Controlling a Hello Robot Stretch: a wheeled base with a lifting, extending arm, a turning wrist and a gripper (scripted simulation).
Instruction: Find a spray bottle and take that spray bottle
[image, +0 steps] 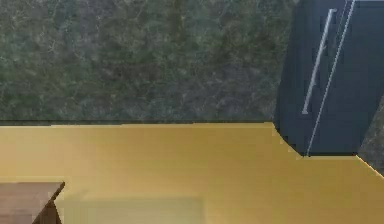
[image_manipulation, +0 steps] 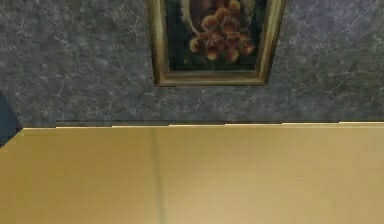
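Fwd view: dark mottled wall (image: 130, 60) across the back, tan floor (image: 180, 160) in front of it. Tall dark-blue unit (image: 335, 75) w/ long pale handles at the view's right, prob. a fridge or cabinet. Brown wooden corner (image: 30, 195) at bottom left, looks like a table edge. Arm side view: similar grey wall w/ a framed picture (image_manipulation: 215, 40) of what looks like flowers or fruit, floor below it, and a dark-blue sliver (image_manipulation: 7, 120) at the left edge, likely that same unit. Gripper: can't tell the state of the fingers, so no positions rel. to them either. Spray bottle: location unknown, so this is search phase imo. Risks: the base could clip the wooden corner or the blue unit when turning or driving fwd, as both look close to the path. Turning away too fast could also skip the top of the wooden piece, where a bottle could stand, since just its corner is in frame.
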